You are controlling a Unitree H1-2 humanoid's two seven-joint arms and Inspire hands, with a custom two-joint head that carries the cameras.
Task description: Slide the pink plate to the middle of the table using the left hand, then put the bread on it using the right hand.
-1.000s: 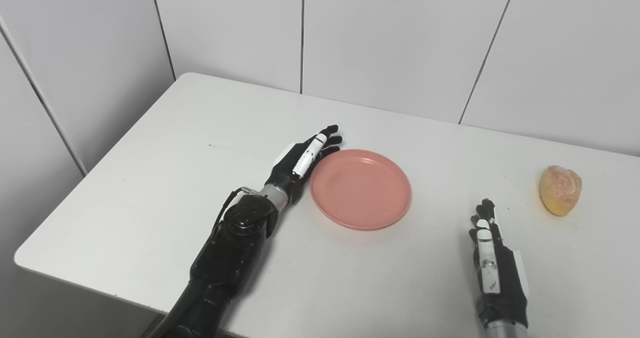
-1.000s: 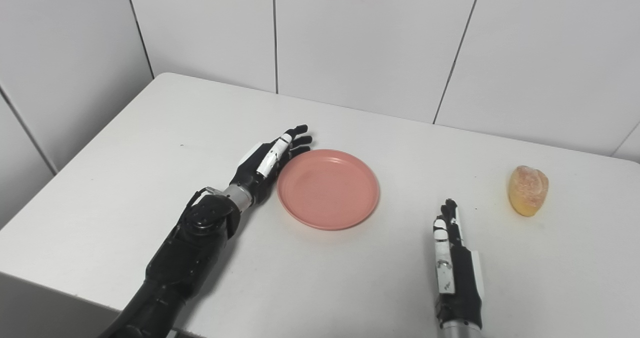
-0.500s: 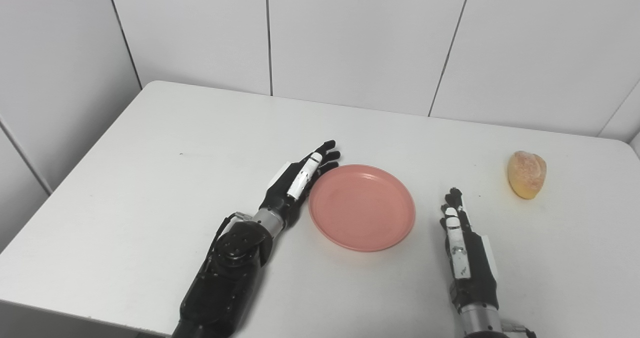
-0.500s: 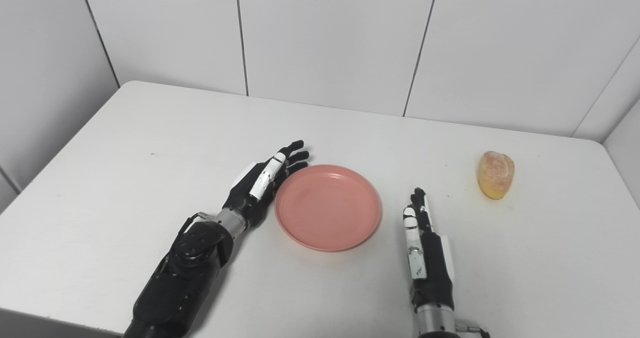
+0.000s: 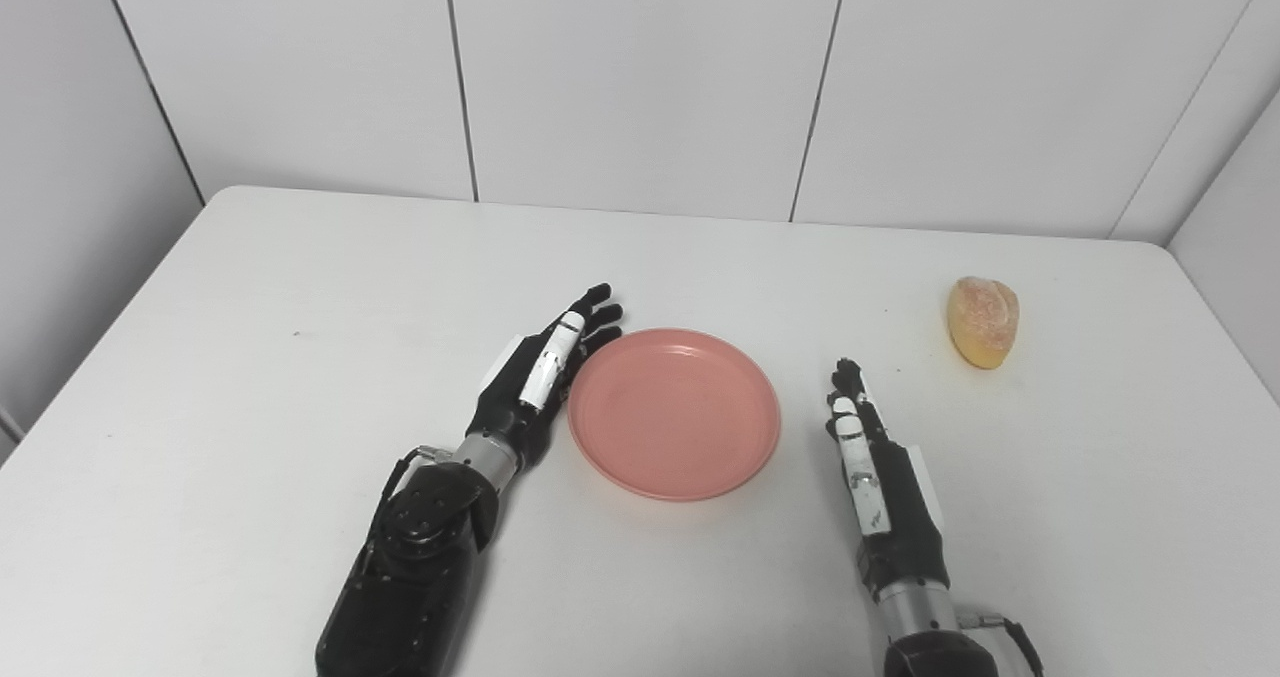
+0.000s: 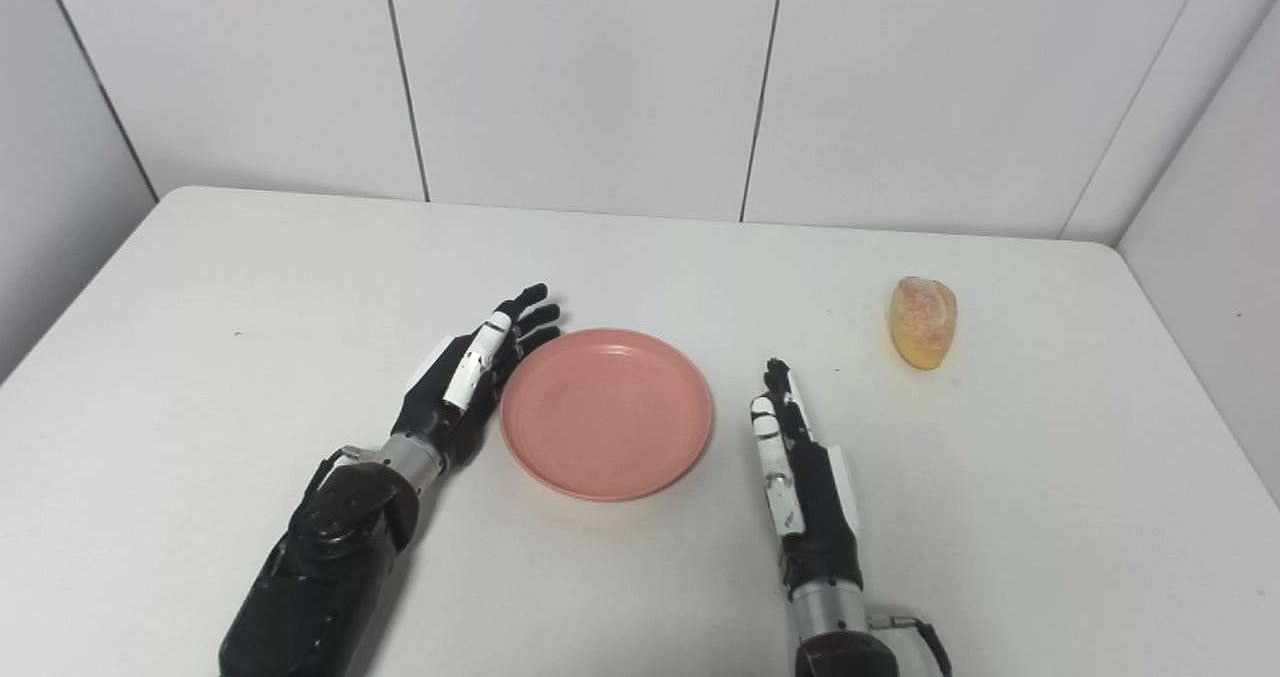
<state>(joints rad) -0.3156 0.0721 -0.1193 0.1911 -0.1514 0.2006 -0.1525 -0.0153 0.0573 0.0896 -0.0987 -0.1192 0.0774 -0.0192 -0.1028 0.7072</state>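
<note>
A round pink plate (image 5: 674, 412) lies flat near the middle of the white table (image 5: 250, 287), empty. My left hand (image 5: 545, 372) is open, on its edge, with its fingers stretched along the plate's left rim, touching or nearly touching it. My right hand (image 5: 872, 462) is open and empty, on its edge to the right of the plate, a short gap from it. A golden bread roll (image 5: 983, 321) lies on the right of the table, well beyond my right hand. The same scene shows in the right eye view, with the plate (image 6: 606, 412) and the bread (image 6: 923, 321).
White panelled walls stand behind the table and along its right side (image 5: 1230, 207). The table's right edge runs well to the right of the bread.
The camera has swung to the right, so the whole picture has shifted left. The hands and the plate keep about the same places relative to each other; the bread has not moved.
</note>
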